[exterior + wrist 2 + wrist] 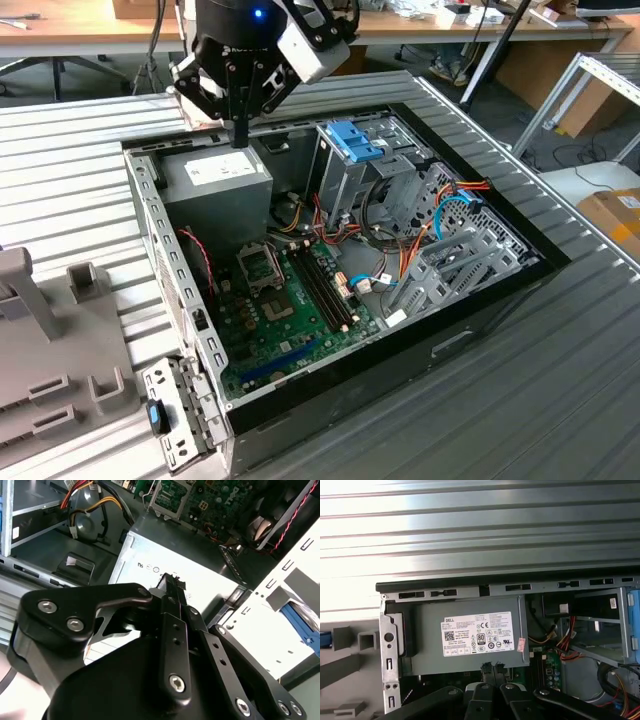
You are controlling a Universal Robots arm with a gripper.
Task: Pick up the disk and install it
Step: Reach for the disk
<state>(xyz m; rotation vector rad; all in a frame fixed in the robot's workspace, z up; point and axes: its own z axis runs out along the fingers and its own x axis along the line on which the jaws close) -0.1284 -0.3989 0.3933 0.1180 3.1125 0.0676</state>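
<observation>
My gripper (pixel 240 140) hangs just above the grey power-supply box (pixel 215 180) at the back of the open computer case (pixel 150 230), at the exterior view's left. Its black fingers are shut together with nothing between them. In both wrist views the gripper (pixel 172 580) (pixel 492 667) points at the white sticker on the power-supply box (pixel 470 635). The disk is out of view.
Inside the case lie a green motherboard (pixel 290 310), a metal cage with a blue latch (pixel 352 138) and loose orange, red and blue cables (pixel 450 200). A grey fixture (pixel 60 370) stands to the case's left. A bracket with a blue knob (pixel 160 415) lies in front.
</observation>
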